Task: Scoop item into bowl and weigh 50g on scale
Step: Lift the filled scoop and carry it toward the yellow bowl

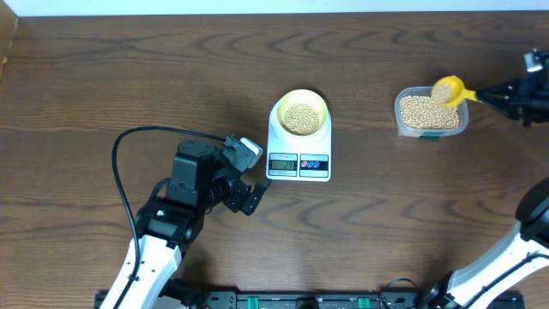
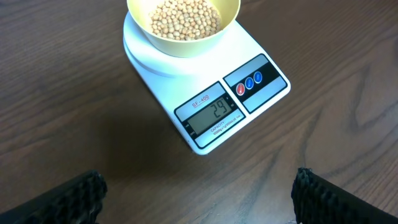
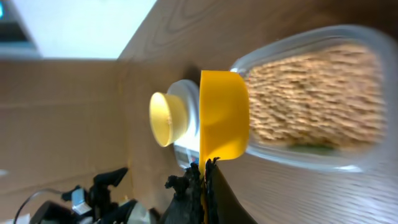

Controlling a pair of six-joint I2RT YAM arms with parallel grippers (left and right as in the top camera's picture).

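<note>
The pale-yellow bowl (image 1: 299, 113) sits on the white scale (image 1: 298, 154), partly filled with tan beans (image 2: 185, 17). The scale's display (image 2: 211, 113) reads 29. My right gripper (image 1: 491, 93) is shut on the handle of a bright yellow measuring spoon (image 1: 449, 89), which holds beans above the clear tub (image 1: 431, 112) of beans. In the right wrist view the spoon (image 3: 223, 116) hangs in front of the tub (image 3: 311, 102), with the bowl (image 3: 166, 119) behind. My left gripper (image 1: 243, 174) is open and empty, left of the scale; its fingers (image 2: 199, 199) frame bare table.
A black cable (image 1: 129, 142) loops over the table left of the left arm. The table's back edge (image 1: 274, 12) runs along the top.
</note>
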